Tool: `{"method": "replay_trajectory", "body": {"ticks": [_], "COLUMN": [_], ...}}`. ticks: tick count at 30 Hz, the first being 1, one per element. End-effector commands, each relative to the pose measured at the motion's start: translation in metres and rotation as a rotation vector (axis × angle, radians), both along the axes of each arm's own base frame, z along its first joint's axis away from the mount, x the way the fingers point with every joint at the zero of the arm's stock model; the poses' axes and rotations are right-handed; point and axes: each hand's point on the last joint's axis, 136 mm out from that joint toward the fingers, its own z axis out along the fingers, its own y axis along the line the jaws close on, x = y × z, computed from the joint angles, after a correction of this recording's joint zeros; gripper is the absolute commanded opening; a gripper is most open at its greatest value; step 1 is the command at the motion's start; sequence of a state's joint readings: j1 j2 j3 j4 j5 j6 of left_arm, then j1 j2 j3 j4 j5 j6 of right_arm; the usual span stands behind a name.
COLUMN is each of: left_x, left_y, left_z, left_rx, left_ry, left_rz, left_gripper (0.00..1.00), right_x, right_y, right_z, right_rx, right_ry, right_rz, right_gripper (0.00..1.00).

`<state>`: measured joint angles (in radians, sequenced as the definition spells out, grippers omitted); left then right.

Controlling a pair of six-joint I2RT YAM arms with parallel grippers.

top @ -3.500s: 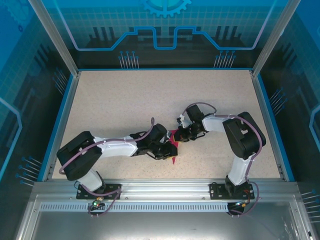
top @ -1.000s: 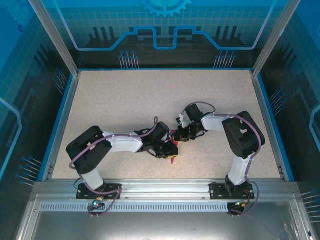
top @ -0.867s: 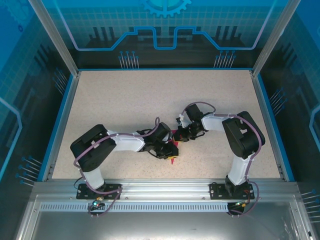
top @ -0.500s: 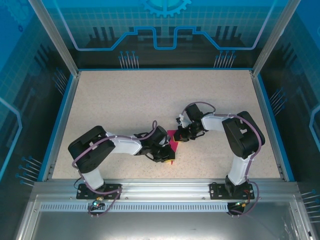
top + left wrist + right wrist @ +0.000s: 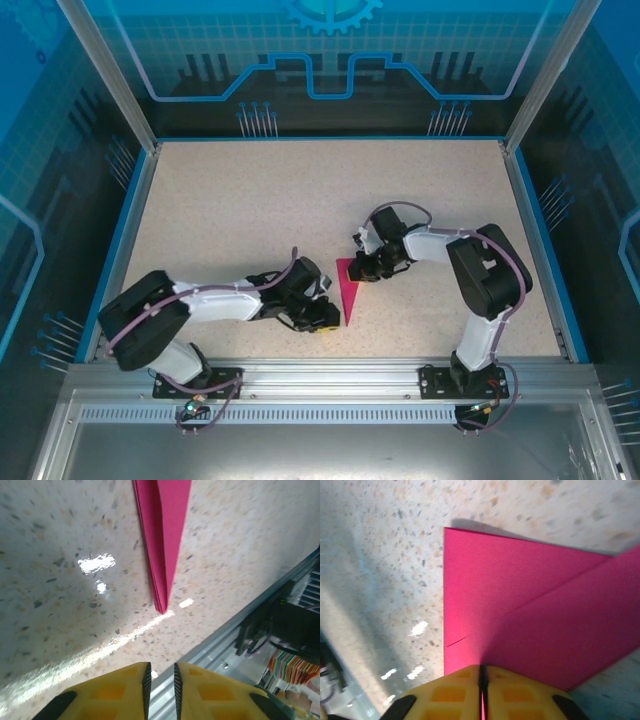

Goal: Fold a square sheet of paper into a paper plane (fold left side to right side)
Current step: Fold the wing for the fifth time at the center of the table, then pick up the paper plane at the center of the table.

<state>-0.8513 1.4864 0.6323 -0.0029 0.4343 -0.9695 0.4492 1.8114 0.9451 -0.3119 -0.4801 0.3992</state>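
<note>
The paper plane [image 5: 347, 288] lay flat on the table [image 5: 250, 200], toward 6 o'clock from the table's centre. It was a narrow dart, its tip aimed at 6 o'clock and its wide tail at 12. The right gripper [image 5: 362, 272] sat at the tail's 1 o'clock corner. In the right wrist view its yellow fingers [image 5: 455, 690] were pressed together on the paper's edge, so it looked clamped on the plane [image 5: 520, 610], probably to anchor the sheet and stop it sliding. The right arm reached in from 3 o'clock, elbow bent high and forearm angled down toward the tail. The left gripper [image 5: 326, 320] was just beside the tip, at about its 8 o'clock, and clear of the paper. In the left wrist view the gripper [image 5: 160, 672] showed only a slim gap and held nothing, with the pointed end [image 5: 165, 540] lying ahead of it. That placement suggested it was free to press the crease. The left arm reached in from 8 o'clock, elbow bent and raised above the table.
</note>
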Motion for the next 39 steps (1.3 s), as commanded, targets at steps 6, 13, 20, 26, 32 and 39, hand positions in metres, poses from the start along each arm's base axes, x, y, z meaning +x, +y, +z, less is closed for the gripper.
{"method": "replay_trajectory", "body": {"ticks": [6,13,20,26,32,39], "left_x": [0.048,0.079,0.079,0.075,0.074,0.073], "left_y": [0.056,0.085,0.083,0.088,0.097,0.131], "left_z": [0.022,0.040,0.034,0.036,0.043,0.065], "left_rx": [0.159,0.298,0.306,0.311,0.334,0.403], "left_ry": [-0.194,-0.339,-0.320,-0.318,-0.341,-0.419], "left_rz": [0.193,0.326,0.314,0.323,0.344,0.426], "left_gripper": [0.38,0.45,0.47,0.47,0.48,0.56], "right_x": [0.016,-0.024,-0.040,-0.037,-0.036,-0.044], "right_y": [-0.035,-0.045,-0.013,-0.007,0.011,0.033], "right_z": [0.066,0.064,0.039,0.027,0.067,0.124], "right_rx": [-0.165,-0.245,-0.281,-0.379,-0.253,0.082], "right_ry": [-0.267,-0.235,-0.175,-0.170,-0.253,-0.309], "right_rz": [-0.074,-0.137,-0.078,-0.072,-0.019,0.035], "right_gripper": [0.47,0.65,0.61,0.35,0.00,0.00]}}
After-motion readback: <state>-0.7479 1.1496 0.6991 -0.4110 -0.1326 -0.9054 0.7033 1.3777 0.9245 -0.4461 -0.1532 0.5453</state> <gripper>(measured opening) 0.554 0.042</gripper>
